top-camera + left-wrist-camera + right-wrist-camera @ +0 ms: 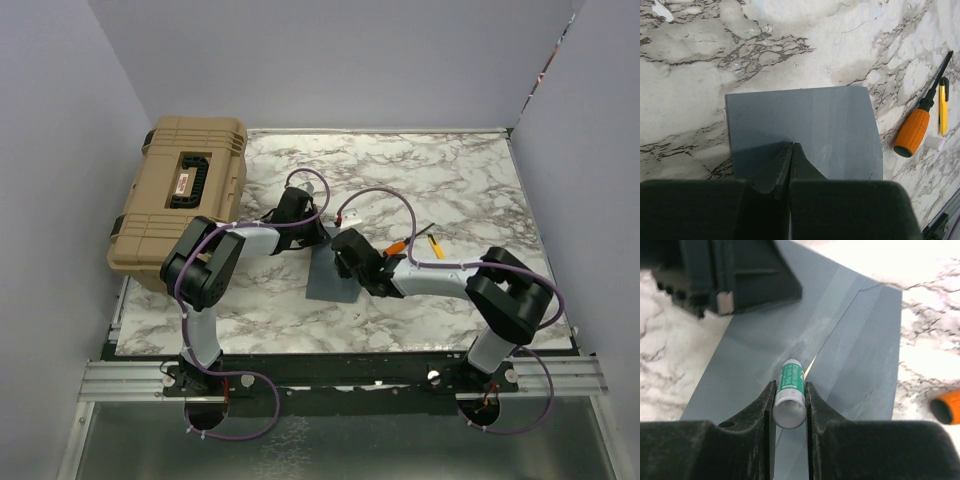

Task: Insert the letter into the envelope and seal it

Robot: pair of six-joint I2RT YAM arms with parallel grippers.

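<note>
Envelope (805,130) lies flat on the desk (700,60). Our left pincer (792,149) is pressed together at its far edge, right pincer (789,390) pinching a green-labelled tube (791,376) over it. We can't make out the letter.

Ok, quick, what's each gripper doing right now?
Left gripper: shut, holding nothing, tips over the envelope.
Right gripper: closed on a green-labelled glue stick.

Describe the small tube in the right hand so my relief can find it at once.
Start at the marble table, then the grey-blue envelope lying near its middle. Over it, the right hand pinches a small white tube with a green label; the nearby screwdriver has an orange handle instead.
</note>
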